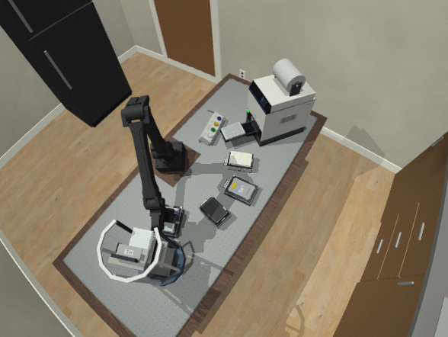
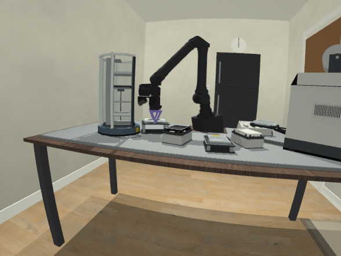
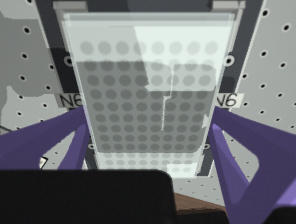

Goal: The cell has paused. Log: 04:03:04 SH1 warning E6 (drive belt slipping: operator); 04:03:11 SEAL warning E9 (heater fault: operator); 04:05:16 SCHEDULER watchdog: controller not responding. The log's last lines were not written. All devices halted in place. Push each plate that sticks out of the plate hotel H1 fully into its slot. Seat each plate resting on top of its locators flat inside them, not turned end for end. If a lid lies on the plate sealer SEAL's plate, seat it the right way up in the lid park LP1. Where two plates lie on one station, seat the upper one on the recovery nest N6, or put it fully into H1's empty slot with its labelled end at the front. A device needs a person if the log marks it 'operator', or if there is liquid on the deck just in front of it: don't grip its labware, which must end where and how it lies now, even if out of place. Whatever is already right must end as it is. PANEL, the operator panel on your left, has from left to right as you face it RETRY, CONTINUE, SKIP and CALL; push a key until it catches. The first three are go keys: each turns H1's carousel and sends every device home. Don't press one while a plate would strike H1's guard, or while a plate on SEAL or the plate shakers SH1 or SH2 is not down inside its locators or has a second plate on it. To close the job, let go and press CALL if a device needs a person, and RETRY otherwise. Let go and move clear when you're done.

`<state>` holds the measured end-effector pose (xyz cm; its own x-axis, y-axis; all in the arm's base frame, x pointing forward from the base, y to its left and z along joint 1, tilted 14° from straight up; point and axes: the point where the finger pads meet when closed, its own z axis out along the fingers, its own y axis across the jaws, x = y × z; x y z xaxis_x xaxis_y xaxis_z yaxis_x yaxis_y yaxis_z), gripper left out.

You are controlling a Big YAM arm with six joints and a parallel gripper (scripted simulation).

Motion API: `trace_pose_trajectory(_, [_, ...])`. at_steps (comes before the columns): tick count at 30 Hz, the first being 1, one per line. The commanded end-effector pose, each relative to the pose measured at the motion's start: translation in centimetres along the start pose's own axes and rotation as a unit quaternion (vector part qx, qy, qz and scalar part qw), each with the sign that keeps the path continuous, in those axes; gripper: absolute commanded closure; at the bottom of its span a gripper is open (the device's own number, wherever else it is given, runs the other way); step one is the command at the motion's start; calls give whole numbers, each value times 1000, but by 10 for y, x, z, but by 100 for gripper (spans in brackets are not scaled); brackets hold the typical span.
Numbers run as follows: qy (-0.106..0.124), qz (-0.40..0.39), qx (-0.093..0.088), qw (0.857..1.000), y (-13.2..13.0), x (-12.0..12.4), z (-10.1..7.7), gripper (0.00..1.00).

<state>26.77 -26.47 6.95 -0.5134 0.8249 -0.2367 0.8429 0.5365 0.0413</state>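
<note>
My gripper [image 2: 155, 121] [image 3: 148, 111] is shut on a clear-topped plate [image 3: 150, 107] [image 1: 170, 229], one finger at each long side, at the recovery nest N6 [image 3: 246, 35]. The wells show through the top. Whether its underside touches the nest is hidden. The hotel H1 [image 1: 129, 252] stands beside it; a white plate [image 1: 141, 237] shows inside its guard ring. The sealer SEAL [image 1: 287, 118] has a plate [image 1: 233, 131] on its tray. A clear lid [image 2: 217, 139] lies in LP1 [image 1: 249, 201]. The panel [image 1: 206, 139] shows white, green, yellow and blue keys.
A shaker station with a cream plate [image 1: 240, 158] [image 2: 247, 132] stands between LP1 and SEAL. Another station with a dark plate [image 1: 214, 210] [image 2: 177, 128] stands between LP1 and N6. The hotel's guard posts [image 2: 112, 90] rise close beside my wrist.
</note>
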Motion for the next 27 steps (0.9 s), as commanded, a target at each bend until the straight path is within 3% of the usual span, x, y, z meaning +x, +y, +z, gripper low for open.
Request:
trace_pose_trajectory(1, [-13,0,-3,1000,2,-11,-6,16])
trace_pose_trajectory(2, [-13,0,-3,1000,2,-11,-6,0])
trace_pose_trajectory(24, [-13,0,-3,1000,2,-11,-6,0])
trace_pose_trajectory(27, [-27,-1,-6,1000,2,-23,-27,0])
